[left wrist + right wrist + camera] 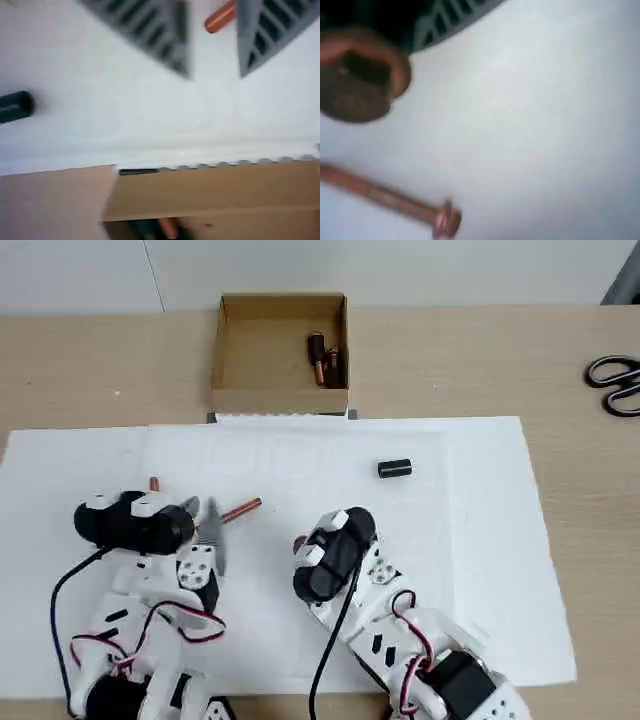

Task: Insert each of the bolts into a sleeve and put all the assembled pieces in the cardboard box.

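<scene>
Your left jaws stand spread apart, grasping nothing. In the left wrist view the end of a copper bolt (220,17) shows through the gap between them, lying on the white paper (150,115). Your right jaws are clenched on a second bolt (360,85). The right wrist view meets it end-on, as a round brown face with a dark hollow, and the high view gives you just a reddish tip at the jaws' front. Beyond it, the right wrist view shows a loose bolt flat on the paper, head and shank both plain.

The high view sets the two arms side by side at the paper's near edge, the loose bolt between them and nearer the left arm. A small copper piece (153,482) sits just past the left arm; you cannot tell what kind. The black sleeve (395,469) lies well apart, right of the paper's middle and toward its far edge.

The cardboard box (230,350) stands at the table's (100,370) far edge, touching the paper's far edge. Copper-and-black assembled pieces (325,360) lie against its right wall. Scissors (615,385) rest at the table's right edge.
</scene>
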You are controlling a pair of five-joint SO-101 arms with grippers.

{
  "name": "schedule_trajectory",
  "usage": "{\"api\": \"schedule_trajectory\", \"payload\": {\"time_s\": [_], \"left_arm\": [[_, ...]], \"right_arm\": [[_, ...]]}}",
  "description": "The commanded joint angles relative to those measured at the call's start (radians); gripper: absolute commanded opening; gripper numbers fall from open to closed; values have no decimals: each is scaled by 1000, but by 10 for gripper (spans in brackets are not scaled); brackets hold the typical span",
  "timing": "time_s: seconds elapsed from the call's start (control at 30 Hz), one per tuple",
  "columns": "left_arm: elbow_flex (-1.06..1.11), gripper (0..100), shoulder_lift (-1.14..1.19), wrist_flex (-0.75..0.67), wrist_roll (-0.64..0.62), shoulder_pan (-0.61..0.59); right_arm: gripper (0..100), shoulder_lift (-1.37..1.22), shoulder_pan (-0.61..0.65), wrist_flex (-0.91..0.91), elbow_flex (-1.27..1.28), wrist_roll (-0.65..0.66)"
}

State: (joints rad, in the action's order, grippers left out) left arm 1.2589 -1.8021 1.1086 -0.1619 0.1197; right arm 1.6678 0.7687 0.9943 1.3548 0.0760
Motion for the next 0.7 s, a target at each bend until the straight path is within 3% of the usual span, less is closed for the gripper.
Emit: {"api": "schedule_trajectory", "payload": {"time_s": [0.0, 0.1, 0.3, 0.47, 0.6, 0.67], "left_arm": [[54, 5, -8, -29, 72, -40], [174, 6, -8, -58, 133, -72], [355, 6, -8, -216, 140, -150], [424, 6, -5, -247, 140, -152], [423, 6, -6, -242, 141, -158], [423, 6, -6, -242, 141, -158]], "right_arm": [[4, 12, -39, 51, -68, 5], [4, 12, -134, 53, -69, 5], [4, 12, -335, 51, -69, 2], [4, 12, -406, 47, -71, -84], [4, 1, -453, -42, -95, -210], [4, -24, -456, -79, -127, -212]]}}
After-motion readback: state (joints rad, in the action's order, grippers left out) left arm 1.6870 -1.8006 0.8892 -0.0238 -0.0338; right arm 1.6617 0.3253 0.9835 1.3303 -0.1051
